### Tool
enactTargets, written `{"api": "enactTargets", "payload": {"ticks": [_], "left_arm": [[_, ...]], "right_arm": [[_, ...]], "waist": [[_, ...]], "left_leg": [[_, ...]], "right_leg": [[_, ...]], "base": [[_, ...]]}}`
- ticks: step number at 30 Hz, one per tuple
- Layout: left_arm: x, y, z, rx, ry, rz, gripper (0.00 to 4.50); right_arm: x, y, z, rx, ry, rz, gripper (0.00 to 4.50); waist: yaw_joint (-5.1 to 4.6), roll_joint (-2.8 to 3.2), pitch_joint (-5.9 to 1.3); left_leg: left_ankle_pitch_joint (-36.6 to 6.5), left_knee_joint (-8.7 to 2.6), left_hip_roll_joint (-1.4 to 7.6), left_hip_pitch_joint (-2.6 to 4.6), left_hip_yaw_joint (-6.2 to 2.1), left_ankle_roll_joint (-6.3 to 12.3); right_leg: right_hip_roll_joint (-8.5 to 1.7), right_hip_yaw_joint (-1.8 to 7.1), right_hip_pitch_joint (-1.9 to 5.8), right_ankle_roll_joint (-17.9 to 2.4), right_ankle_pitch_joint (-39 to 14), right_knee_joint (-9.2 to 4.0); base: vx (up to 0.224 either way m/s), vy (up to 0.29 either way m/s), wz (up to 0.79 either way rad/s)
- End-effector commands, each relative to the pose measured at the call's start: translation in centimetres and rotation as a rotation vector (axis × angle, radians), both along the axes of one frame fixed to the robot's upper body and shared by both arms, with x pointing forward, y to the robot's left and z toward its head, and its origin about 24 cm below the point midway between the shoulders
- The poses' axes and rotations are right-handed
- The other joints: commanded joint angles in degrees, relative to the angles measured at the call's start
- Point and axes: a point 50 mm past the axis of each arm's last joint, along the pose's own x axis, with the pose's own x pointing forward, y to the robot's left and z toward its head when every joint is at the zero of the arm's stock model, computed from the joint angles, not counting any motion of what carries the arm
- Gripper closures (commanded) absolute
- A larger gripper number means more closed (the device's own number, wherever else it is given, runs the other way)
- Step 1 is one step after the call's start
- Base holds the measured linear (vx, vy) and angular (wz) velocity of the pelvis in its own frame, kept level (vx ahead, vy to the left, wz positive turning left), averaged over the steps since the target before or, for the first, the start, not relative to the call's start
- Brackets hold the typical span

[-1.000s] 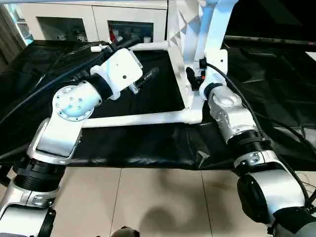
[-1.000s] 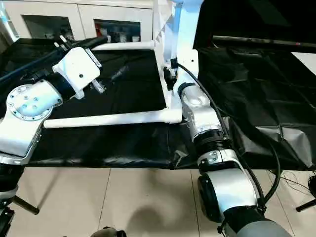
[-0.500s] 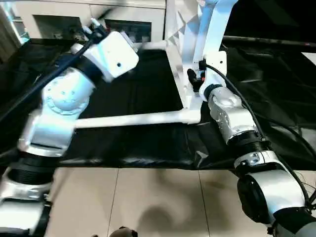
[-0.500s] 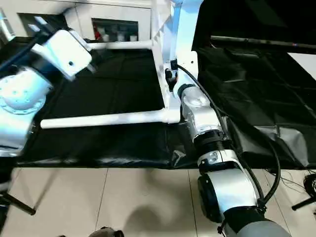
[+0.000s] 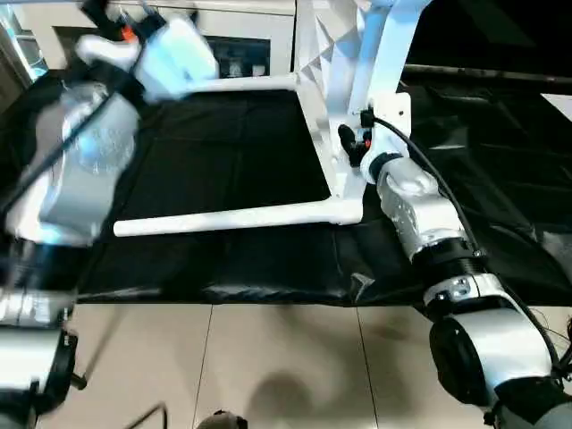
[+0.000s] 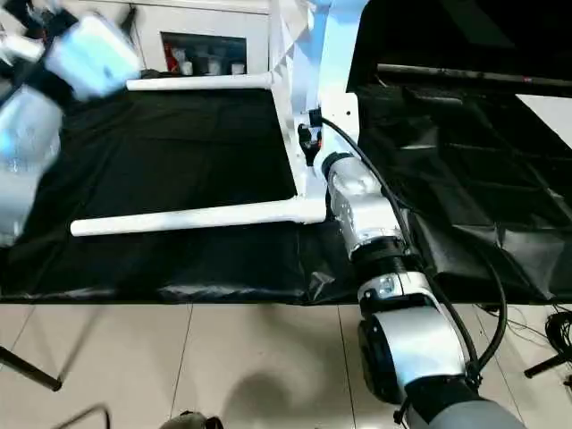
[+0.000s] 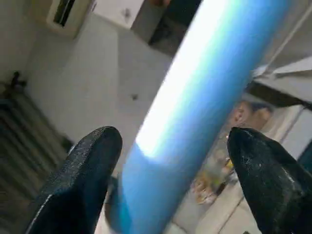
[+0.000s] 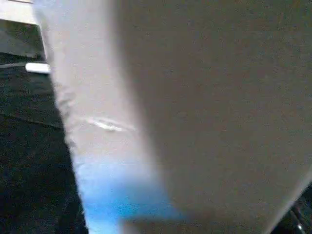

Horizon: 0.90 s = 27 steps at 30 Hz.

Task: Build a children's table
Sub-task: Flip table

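The white table top [image 5: 332, 54] stands on its edge on the black cloth, ribbed underside facing left. Three white legs stick out of it to the left, one of them high up. The near leg [image 5: 232, 217] lies along the cloth and the far leg [image 5: 255, 85] runs level at the back. My right gripper [image 5: 349, 145] is shut on the top's near edge, and its wrist view has a white surface [image 8: 195, 97] right against it. My left arm [image 5: 80, 170] is raised at the far left. My left gripper [image 7: 174, 134] is open, its fingers [image 7: 92, 165] on either side of a white tube [image 7: 195, 97].
A black cloth [image 5: 223, 152] covers the work table, whose front edge meets a tiled floor [image 5: 268, 357]. A white cabinet with glass doors [image 6: 206, 45] stands behind. A black cable [image 5: 420, 152] loops along my right forearm.
My left arm has swung up and back to the left, from over the cloth to the high upper leg. The table top, legs and right arm have stayed put.
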Motion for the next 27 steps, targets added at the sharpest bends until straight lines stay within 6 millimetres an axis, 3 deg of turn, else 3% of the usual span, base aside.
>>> {"api": "enactTargets", "payload": {"ticks": [1, 4, 6, 14, 15, 22, 24, 27], "left_arm": [[0.3, 0.0, 0.4, 0.008, -0.021, 0.019, 0.52], [0.4, 0.0, 0.7, -0.014, -0.034, 0.017, 0.52], [0.2, -0.3, 0.9, -0.064, -0.028, -0.038, 0.79], [-0.2, -1.7, -0.6, -0.128, 0.023, -0.147, 1.47], [-0.2, -1.6, -0.7, -0.131, 0.023, -0.145, 1.52], [0.1, -1.0, -0.9, -0.164, 0.055, -0.124, 1.65], [0.3, -0.4, -0.9, -0.293, 0.072, -0.139, 1.69], [0.6, 0.2, -0.6, -0.457, 0.092, -0.158, 1.71]], "right_arm": [[-0.2, 0.3, -0.1, -0.021, -0.007, 0.031, 2.55], [-0.2, 0.1, 0.0, -0.023, -0.015, 0.031, 2.55], [-0.3, -0.1, 0.2, -0.027, -0.024, 0.029, 2.55], [-0.1, -0.7, 0.7, -0.044, -0.04, 0.024, 2.56], [-0.1, -0.7, 0.7, -0.048, -0.042, 0.026, 2.56], [0.0, -0.7, 1.1, -0.072, -0.054, 0.042, 2.57], [0.2, -1.2, 1.9, -0.111, -0.088, 0.043, 2.57], [0.7, -2.1, 4.1, -0.124, -0.158, 0.045, 2.57]], "waist": [[0.05, 1.19, -4.81], [0.14, 1.5, -4.81], [0.16, 1.55, -4.83], [0.39, 1.3, -4.81], [0.35, 0.97, -4.78], [0.52, 1.16, -4.64], [0.67, 1.0, -4.64], [1.25, 0.81, -4.69]], "left_leg": [[-11.02, -5.01, 6.11, 3.11, -3.39, -6.41], [-11.11, -4.94, 6.17, 3.08, -3.42, -5.96], [-11.29, -4.97, 6.22, 3.12, -3.44, -6.15], [-10.89, -4.81, 6.27, 2.98, -3.3, -4.95], [-10.6, -4.85, 6.27, 2.95, -3.25, -4.62], [-11.97, -4.99, 6.3, 3.03, -3.31, -4.96], [-11.52, -4.89, 6.3, 3.08, -3.23, -4.77], [-9.68, -4.5, 6.18, 2.98, -2.95, -3.01]], "right_leg": [[-4.43, 2.71, 1.28, -14.15, 6.12, -2.22], [-4.48, 2.69, 1.33, -14.65, 6.68, -2.22], [-4.47, 2.65, 1.38, -14.75, 7.06, -2.22], [-4.73, 2.75, 1.58, -15.55, 6.61, -2.26], [-4.6, 2.7, 1.53, -15.54, 6.47, -2.3], [-4.64, 2.8, 1.31, -15.01, 3.66, -2.45], [-4.74, 2.85, 1.33, -15.18, 3.86, -2.51], [-4.96, 2.92, 1.5, -16.11, 4.15, -2.53]], "base": [[0.0, 0.0, 0.0], [0.0, 0.0, 0.0], [0.0, 0.0, 0.0], [0.0, 0.0, 0.0], [0.0, 0.0, 0.0], [0.0, 0.0, 0.0], [0.0, 0.0, 0.0], [0.0, 0.0, 0.0]]}}
